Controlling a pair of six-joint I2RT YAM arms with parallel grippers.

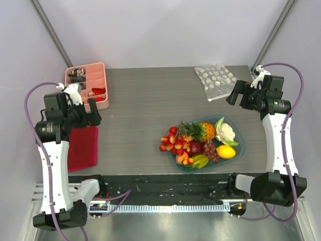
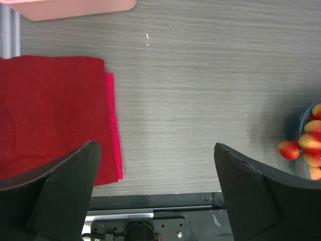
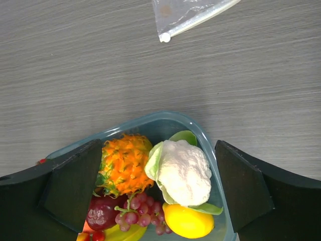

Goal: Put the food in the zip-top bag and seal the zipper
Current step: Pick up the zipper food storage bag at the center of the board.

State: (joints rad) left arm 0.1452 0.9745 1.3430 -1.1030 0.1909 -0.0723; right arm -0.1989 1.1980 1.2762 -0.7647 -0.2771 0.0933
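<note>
Splaying fingers [image 2: 60, 201] wide and empty on left gripper [image 2: 155, 146] and right gripper [image 3: 158, 145], hovering either side of the teal plate [image 3: 145, 120], leaving the food [image 1: 200, 143] heaped on it and the zip-top bag [image 1: 215, 80] flat beyond its far edge, zipper [image 3: 198, 20] facing the plate, seemingly readying a first pick.

Table [image 1: 145, 100]: bag [image 1: 215, 80]; plate [image 1: 241, 139]; tray [image 1: 100, 105]; cloth [image 1: 83, 148]

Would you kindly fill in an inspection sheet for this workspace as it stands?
Surface: grey wood-grain table, no spills seen.
Job's things: food piled on teal plate, near right; dotted bag flat, far right, no food inside; zipper along its near edge.
Clutter: pink tray far left; red cloth near left.
Pincers: left pincer open over table beside cloth; right pincer open over table beside bag; both empty.
Cables: purple cables loop along both arms.
Surroundings: white walls; nothing else seen.
</note>
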